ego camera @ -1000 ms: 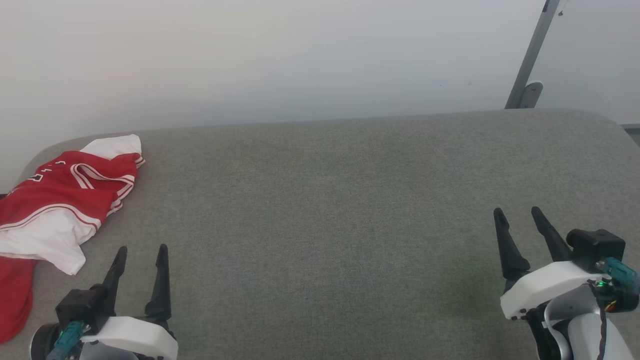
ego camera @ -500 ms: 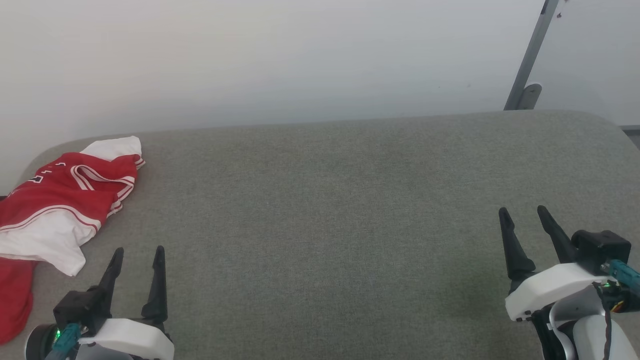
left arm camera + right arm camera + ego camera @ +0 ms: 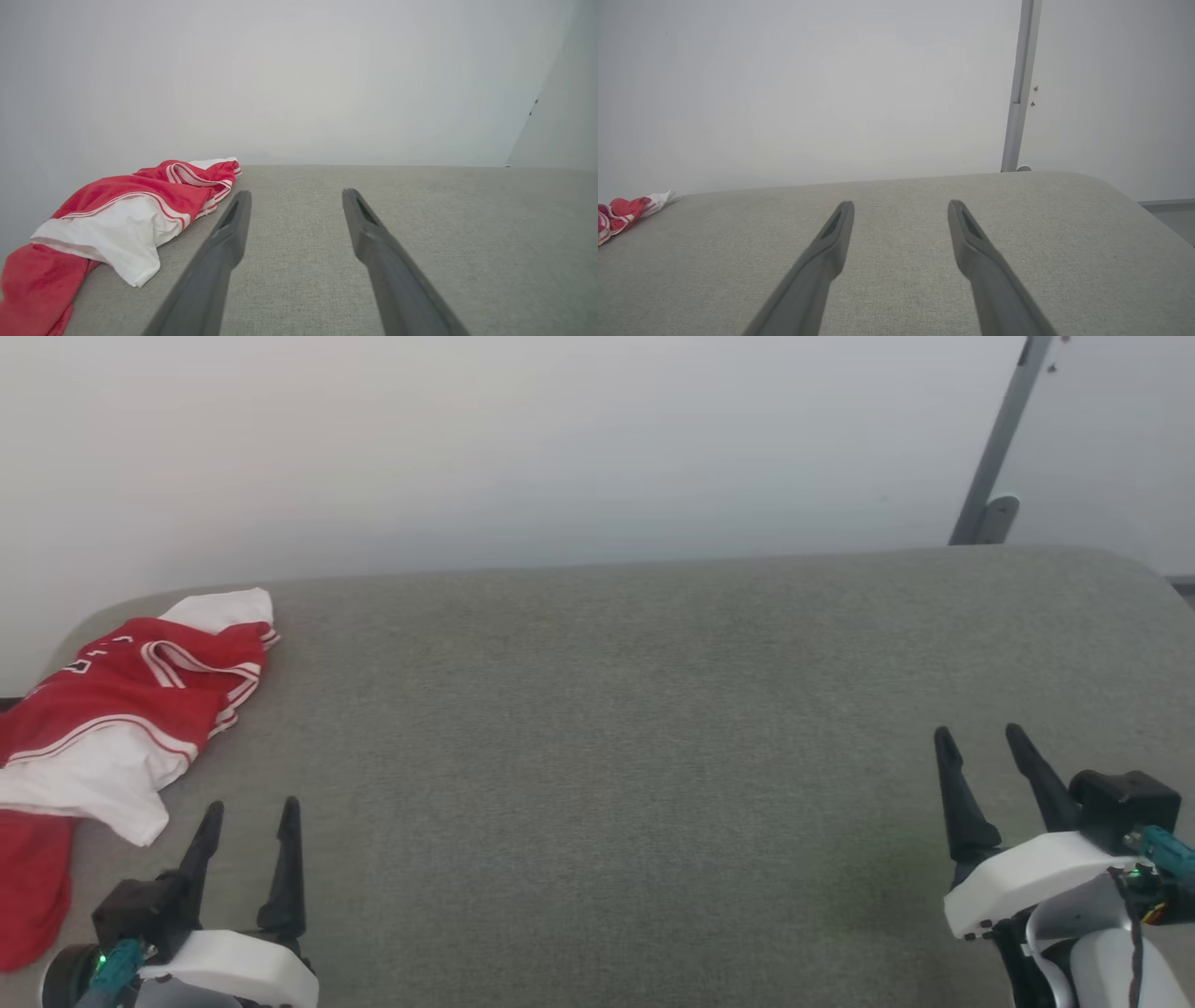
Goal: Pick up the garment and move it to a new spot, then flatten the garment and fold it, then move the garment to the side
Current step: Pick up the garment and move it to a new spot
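Note:
The garment [image 3: 121,709], a red jersey with white sleeves and striped trim, lies crumpled at the far left of the grey padded surface [image 3: 607,728], one red end lying near the left edge. In the left wrist view the garment [image 3: 126,210] lies left of my fingers. My left gripper [image 3: 252,807] stands open just right of the garment's white sleeve, apart from it, with nothing between its fingers [image 3: 233,224]. At the lower right my right gripper [image 3: 980,735] is open and empty over bare fabric. The right wrist view catches the garment [image 3: 621,212] far off at its left edge.
A pale wall [image 3: 560,448] rises behind the padded surface. A grey metal post [image 3: 999,448] with a bracket stands at the back right corner. The surface's rounded right edge [image 3: 1148,219] drops off toward the floor.
The whole picture has shifted slightly, so the camera has moved. Both grippers sit a little lower in the head view, still open; the garment lies as before.

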